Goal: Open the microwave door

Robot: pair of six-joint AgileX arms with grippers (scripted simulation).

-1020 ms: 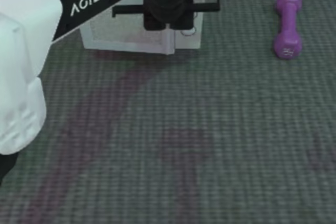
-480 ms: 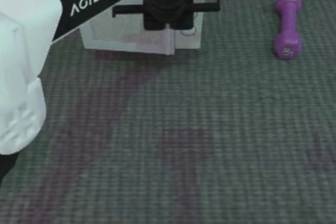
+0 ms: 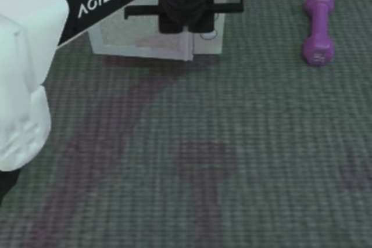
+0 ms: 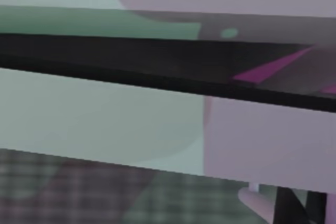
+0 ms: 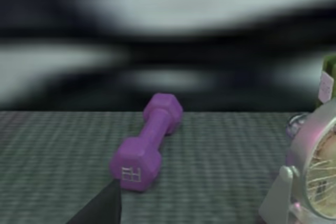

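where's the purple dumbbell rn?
In the top view, the purple dumbbell lies at the table's far right, well right of the microwave where the left hand works.

- A purple dumbbell (image 5: 148,142) lies on the grey-green woven table surface (image 5: 52,150), near the middle of the frame, running diagonally, one hexagonal end nearer the camera and bearing a small white mark.
- A dark pointed shape (image 5: 102,205) rises from the bottom edge, just below the dumbbell's near end.
- At the right edge stands a round, silvery object with a pale wiry face (image 5: 310,177), only partly in frame.
- The background above the table is dark with blurred pale patches.
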